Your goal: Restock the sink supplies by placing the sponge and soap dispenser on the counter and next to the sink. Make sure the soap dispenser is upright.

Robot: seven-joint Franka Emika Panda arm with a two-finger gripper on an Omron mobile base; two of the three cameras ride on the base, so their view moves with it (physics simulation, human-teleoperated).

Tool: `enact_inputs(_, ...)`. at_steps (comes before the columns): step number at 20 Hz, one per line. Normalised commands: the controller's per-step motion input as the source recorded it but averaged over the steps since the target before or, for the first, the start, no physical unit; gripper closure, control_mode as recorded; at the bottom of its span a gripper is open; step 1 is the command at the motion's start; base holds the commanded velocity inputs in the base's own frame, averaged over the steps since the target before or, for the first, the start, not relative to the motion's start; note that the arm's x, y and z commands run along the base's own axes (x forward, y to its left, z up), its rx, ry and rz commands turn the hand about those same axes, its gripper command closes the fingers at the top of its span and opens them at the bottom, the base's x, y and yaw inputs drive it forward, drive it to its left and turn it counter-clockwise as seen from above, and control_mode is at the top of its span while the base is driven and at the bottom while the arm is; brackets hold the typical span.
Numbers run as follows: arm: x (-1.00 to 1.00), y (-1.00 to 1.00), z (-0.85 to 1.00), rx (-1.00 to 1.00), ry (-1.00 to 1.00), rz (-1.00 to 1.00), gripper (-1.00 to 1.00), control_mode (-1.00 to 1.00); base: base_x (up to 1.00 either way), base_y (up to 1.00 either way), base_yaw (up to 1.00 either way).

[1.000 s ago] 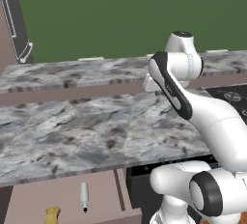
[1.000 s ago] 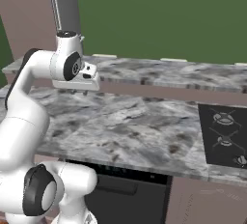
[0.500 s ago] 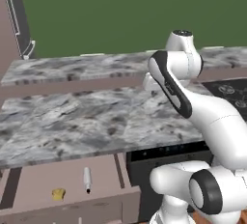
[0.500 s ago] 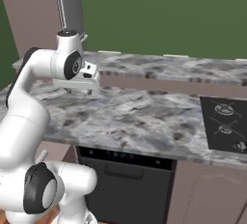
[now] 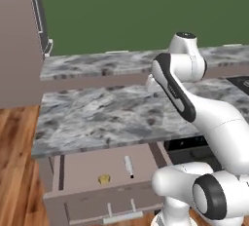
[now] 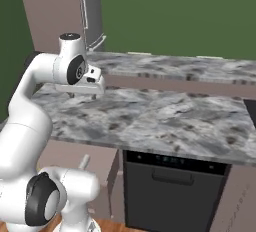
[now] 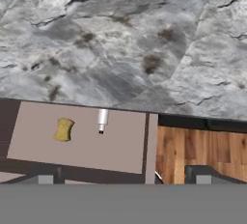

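Arm folded up over base, elbow high; wrist bent fwd, hand angled down; gripper [image 7: 124,178] w/ jaws spread wide, fingertips [image 7: 46,178] far apart, holding nothing.

A kitchen: marbled counter [image 5: 112,115] over brown cabinets, an open drawer [image 5: 92,174] and built-in dishwasher [image 6: 175,196].

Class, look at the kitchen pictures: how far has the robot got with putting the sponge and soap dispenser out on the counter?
Done: the drawer under the counter stands open. In hand: nothing; the gripper is open above the counter's edge, looking down into the drawer. Left: the sponge and the soap dispenser, which lies flat, are both still in the drawer; each must go up beside the sink, the dispenser upright.
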Motion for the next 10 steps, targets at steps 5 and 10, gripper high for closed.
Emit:
enact_inputs(5, 0.0, 0.0, 0.0, 0.0, 0.0, 0.0, -1.0, 1.0, -0.4, 0.91, 0.0)
enact_inputs(10, 0.0, 0.0, 0.0, 0.0, 0.0, 0.0, -1.0, 1.0, -0.47, 0.12, 0.0)
